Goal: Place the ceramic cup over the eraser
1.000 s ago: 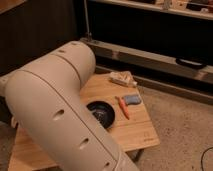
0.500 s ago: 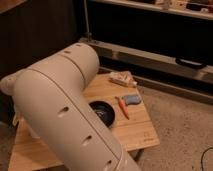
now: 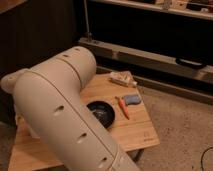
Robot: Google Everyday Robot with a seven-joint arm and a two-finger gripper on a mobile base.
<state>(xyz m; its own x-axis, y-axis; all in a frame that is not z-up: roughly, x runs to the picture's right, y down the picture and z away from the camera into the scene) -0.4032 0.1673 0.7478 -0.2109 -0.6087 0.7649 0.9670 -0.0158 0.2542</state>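
Arm fills the left and middle of the view, a big off-white tube w/ its elbow over the surface, covering most of the wood on that side. Pincer shows only as a sliver at the arm's left edge, the rest prob. beyond the arm's bulk, so can't tell if it's spread, pressed together or pinching sthg. Bowl, black, sits near mid-surface, its left edge cut off by the arm. Cup shows only as a white sliver at the arm's lower left edge. It could be on the left part of the surface or at the pincer, can't say which. Going by the task wording only: ceramic, so stiff and hard, light enough for this arm, walls prob. slick, and it chips if knocked or dropped. Best hold is prob. across the side wall toward the base, since it must go mouth-down over the eraser and the rim has to stay free. Eraser is the blue-grey oblong at right, just beyond the orange stick from the bowl. It's likely small and light, and would tip or skid if the rim clips it. Extras at right: a pale packet-like item near the far edge and an orange stick btw the eraser and the bowl.
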